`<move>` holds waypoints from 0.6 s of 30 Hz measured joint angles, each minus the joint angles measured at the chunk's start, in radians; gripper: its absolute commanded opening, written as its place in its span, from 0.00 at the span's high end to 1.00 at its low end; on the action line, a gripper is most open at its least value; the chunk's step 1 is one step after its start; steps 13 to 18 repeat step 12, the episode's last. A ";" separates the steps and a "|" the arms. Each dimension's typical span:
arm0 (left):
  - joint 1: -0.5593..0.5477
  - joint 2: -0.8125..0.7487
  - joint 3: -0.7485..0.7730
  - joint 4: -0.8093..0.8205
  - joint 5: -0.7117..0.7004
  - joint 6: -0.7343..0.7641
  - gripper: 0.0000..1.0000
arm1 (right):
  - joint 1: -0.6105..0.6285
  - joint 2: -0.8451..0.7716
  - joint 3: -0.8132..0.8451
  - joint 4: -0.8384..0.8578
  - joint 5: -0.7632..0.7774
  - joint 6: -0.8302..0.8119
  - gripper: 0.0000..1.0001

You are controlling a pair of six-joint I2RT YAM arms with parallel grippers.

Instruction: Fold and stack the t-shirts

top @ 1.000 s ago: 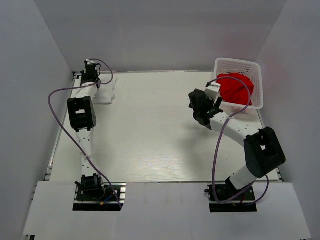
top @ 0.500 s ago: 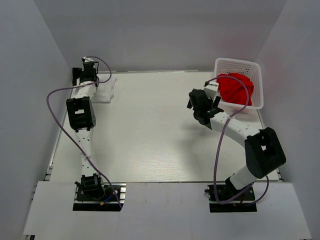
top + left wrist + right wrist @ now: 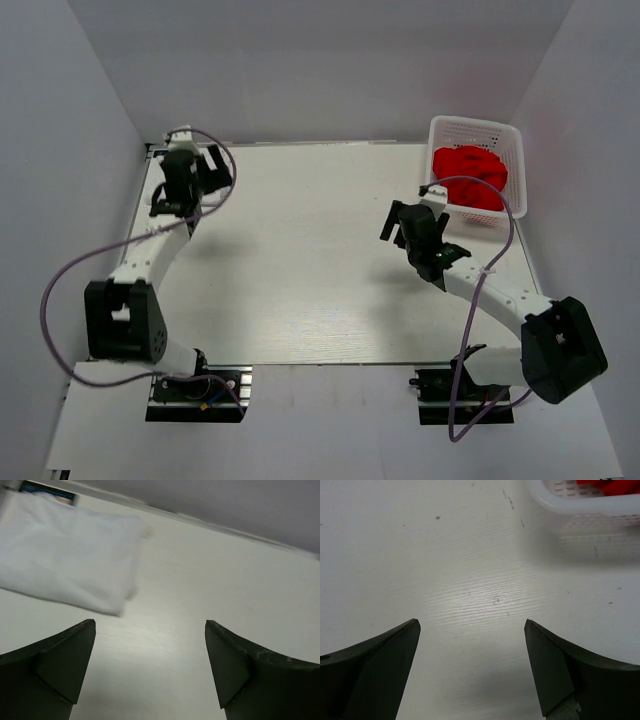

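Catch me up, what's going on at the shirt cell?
Neither arm is holding anything. The left arm hovers with jaws open just short of the white t-shirt, which lies flat and looks folded at the far left corner of the table. The right arm has its jaws open over bare tabletop beside the basket, where the red t-shirt sits bunched up, not yet folded or stacked.

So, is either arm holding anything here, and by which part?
Nothing is held. The left gripper and right gripper both have empty, open jaws; the white t-shirt lies on the table, the red t-shirt in the basket.
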 measured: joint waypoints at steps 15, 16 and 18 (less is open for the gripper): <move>-0.254 -0.386 -0.549 0.056 0.243 -0.253 0.00 | 0.000 -0.282 -0.242 0.115 -0.198 0.013 0.10; -0.254 -0.386 -0.549 0.056 0.243 -0.253 0.00 | 0.000 -0.282 -0.242 0.115 -0.198 0.013 0.10; -0.254 -0.386 -0.549 0.056 0.243 -0.253 0.00 | 0.000 -0.282 -0.242 0.115 -0.198 0.013 0.10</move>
